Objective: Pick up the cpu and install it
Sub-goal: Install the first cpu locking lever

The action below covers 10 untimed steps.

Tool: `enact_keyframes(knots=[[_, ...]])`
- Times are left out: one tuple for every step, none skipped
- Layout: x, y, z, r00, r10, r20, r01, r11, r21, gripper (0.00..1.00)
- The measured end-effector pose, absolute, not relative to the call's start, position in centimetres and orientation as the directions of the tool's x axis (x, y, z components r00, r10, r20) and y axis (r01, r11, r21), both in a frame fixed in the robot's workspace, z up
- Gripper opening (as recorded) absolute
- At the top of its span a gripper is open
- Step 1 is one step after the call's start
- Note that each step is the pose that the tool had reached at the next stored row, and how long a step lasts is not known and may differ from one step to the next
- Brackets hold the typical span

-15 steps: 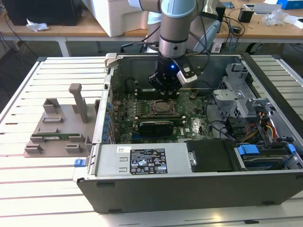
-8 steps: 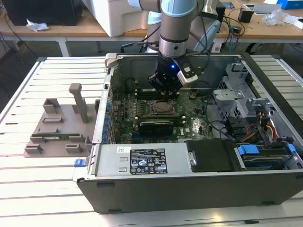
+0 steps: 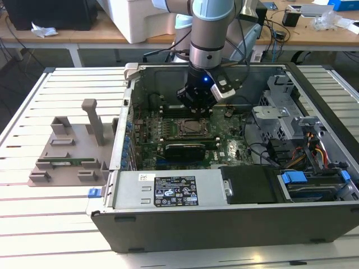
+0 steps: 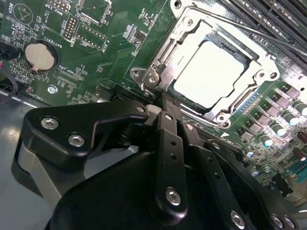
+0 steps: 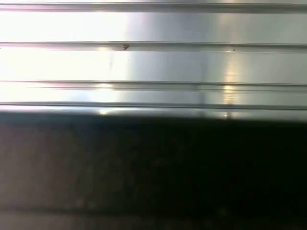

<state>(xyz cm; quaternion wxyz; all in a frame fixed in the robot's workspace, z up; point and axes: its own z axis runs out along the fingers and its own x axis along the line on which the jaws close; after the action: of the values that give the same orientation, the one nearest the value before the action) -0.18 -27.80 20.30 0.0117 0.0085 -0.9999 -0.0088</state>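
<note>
Second wrist view: cpu seated flat in socket, jaws closed, empty, just beside. Worth checking even seating, no tilt.

Cpu silvery-white, in bright metal socket frame. Motherboard green, white print. Gripper black, silver screws. Surface pale grey, ribbed. Fixture grey, at 9 o'clock.
</note>
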Motion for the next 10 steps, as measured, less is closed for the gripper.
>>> enact_keyframes(knots=[[-0.15, -27.80, 20.30, -1.000, -0.017, 0.023, -0.017, 1.000, 0.021, 0.11], [-0.13, -27.81, 20.30, -1.000, -0.017, 0.023, -0.017, 1.000, 0.024, 0.11], [-0.11, -27.81, 20.30, -1.000, -0.017, 0.023, -0.017, 0.999, 0.028, 0.11], [-0.08, -27.80, 20.27, -1.000, -0.018, 0.023, -0.017, 0.999, 0.037, 0.11], [-0.07, -27.81, 20.28, -1.000, -0.018, 0.023, -0.017, 0.999, 0.041, 0.11], [-0.06, -27.86, 20.30, -1.000, -0.018, 0.023, -0.017, 0.999, 0.044, 0.11], [-0.06, -27.93, 20.30, -1.000, -0.018, 0.023, -0.017, 0.999, 0.045, 0.11], [-0.06, -27.99, 20.30, -1.000, -0.018, 0.023, -0.017, 0.999, 0.045, 0.11], [-0.05, -28.09, 20.29, -1.000, -0.018, 0.023, -0.017, 0.999, 0.045, 0.11], [-0.06, -28.20, 20.31, -1.000, -0.018, 0.023, -0.017, 0.999, 0.046, 0.11]])
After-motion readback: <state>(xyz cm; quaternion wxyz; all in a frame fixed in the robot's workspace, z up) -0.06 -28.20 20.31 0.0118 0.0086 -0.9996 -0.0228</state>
